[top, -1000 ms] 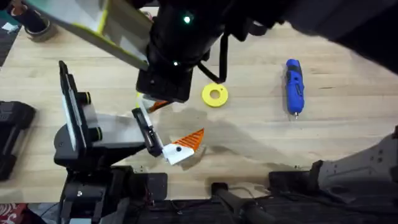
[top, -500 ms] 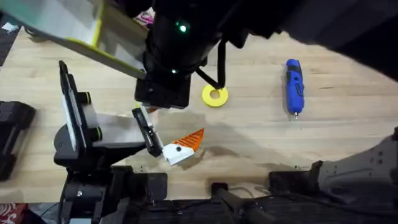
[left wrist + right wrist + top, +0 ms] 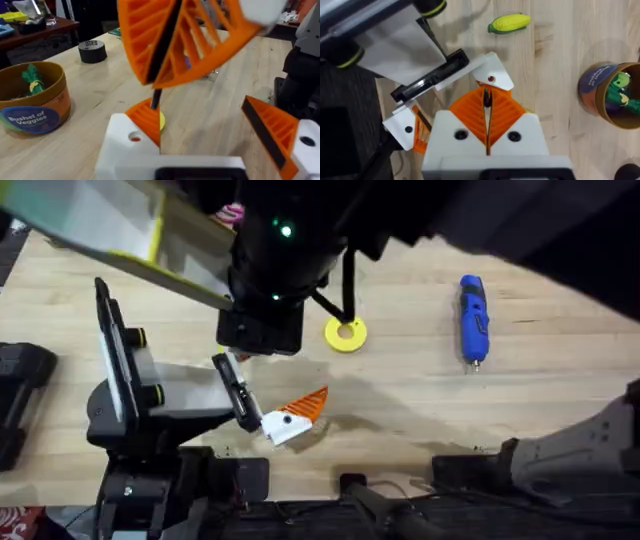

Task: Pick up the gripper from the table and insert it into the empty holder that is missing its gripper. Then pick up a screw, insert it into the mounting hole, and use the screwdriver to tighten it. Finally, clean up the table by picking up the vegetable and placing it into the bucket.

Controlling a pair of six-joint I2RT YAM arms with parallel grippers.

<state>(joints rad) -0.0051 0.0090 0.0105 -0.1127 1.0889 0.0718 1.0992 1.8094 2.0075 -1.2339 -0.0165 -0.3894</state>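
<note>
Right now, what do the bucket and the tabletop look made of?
Bucket: looks like cardboard or thin fibreboard, matte tan inside, with a printed paper label around the outside. Tabletop: pale wood, visible grain lines, smooth low-sheen finish; could be laminate.

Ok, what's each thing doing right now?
Left gripper: open.
Right gripper: shut on a thin dark piece.
Blue pen-shaped screwdriver: lying flat, untouched.
Round orange-brown bucket: upright, toy veggies inside.
Yellow toy corn: lying on the wooden table.

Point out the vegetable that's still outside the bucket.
The yellow corn, lying alone on the table; the green vegetables already sit inside the bucket.
</note>
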